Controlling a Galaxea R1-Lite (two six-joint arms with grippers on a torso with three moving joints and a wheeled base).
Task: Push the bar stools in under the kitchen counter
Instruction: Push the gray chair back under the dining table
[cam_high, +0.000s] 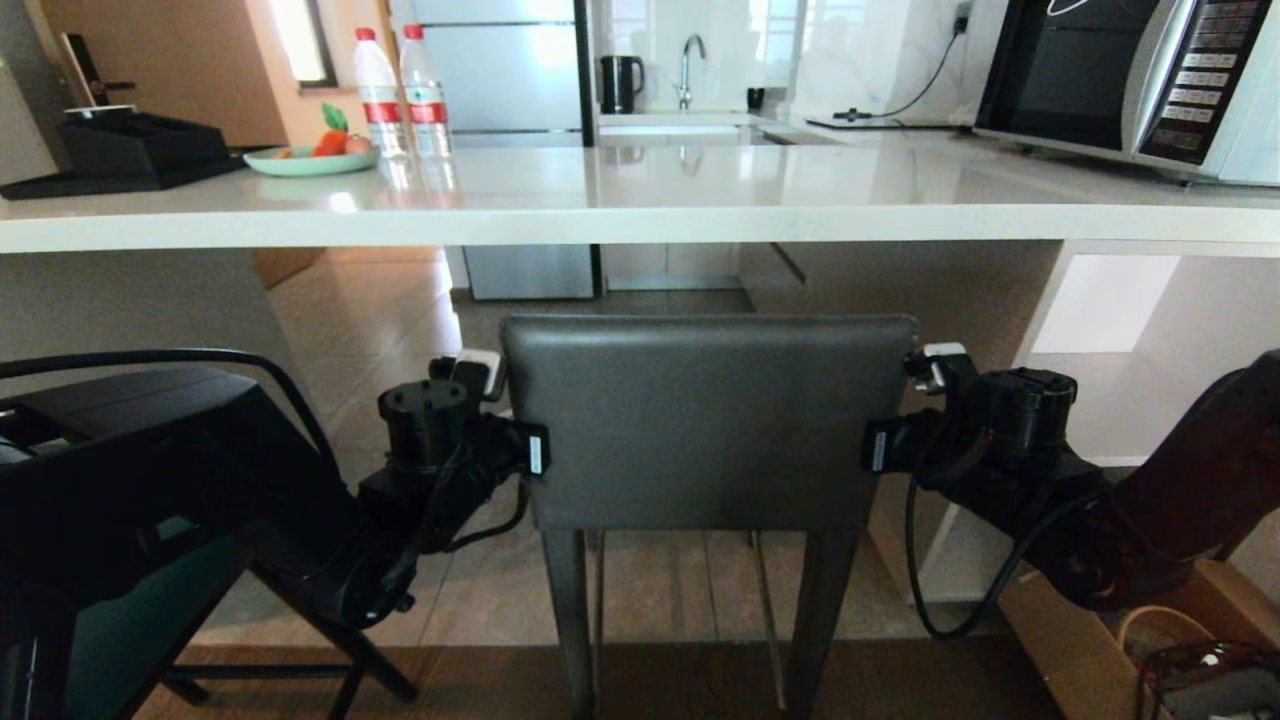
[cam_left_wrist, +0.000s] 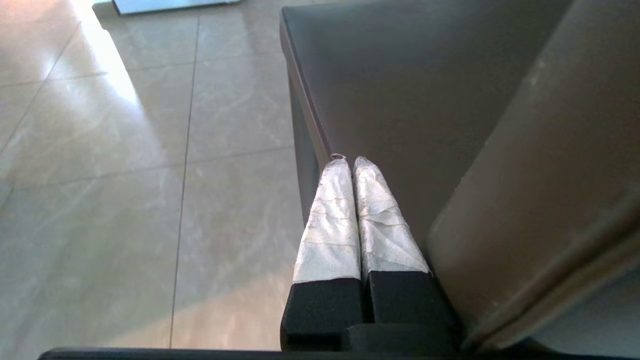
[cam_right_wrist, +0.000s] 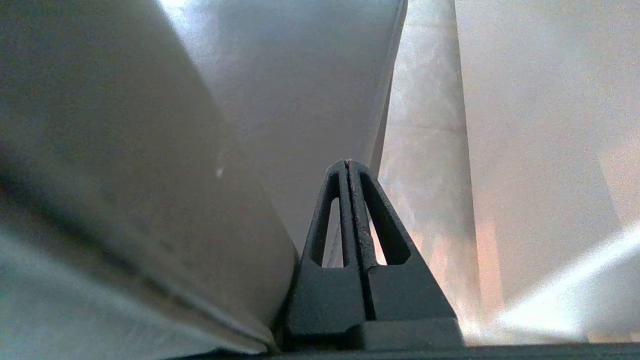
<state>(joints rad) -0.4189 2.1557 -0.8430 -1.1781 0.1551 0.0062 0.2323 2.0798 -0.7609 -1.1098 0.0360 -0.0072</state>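
Risk at this stage lies mainly in uneven pushing. Grey stool (cam_high: 705, 425) stands between the two grippers, its backrest facing the robot, its seat pointing toward the worktop (cam_high: 640, 205) ahead. Left gripper (cam_left_wrist: 350, 162) sits at the stool's left edge, fingers (cam_left_wrist: 330, 220) pressed together, empty, lying along the seat's side just ahead of the backrest. Right gripper (cam_right_wrist: 347, 165) sits at the opposite edge, also closed on nothing, tips alongside the stool's right flank. Neither gripper clamps the stool; contact is by the sides of the closed fingers and wrists only.

Probable failure modes:

- Yaw. If one arm advances faster than the other, the stool is likely to pivot and enter crooked, a leg catching the white end leg (cam_high: 1100, 300) ahead of the right gripper.
- Slip. Closed fingers have no hold on the smooth leather; a gripper may slide off the edge and lose the stool.
- Tipping. The pushing height is at the backrest, well above the feet. If a foot catches on the tiled floor (cam_left_wrist: 150, 150), the stool could lean forward instead of sliding.
- Clearance. The backrest top appears just below the worktop underside; whether it passes cannot be told from these views.
- Side collision. Teal stool (cam_high: 130, 480) stands near the left arm, on its outer side; elbow travel could knock it.

Judged progress: grey stool not yet under; teal stool not yet handled.
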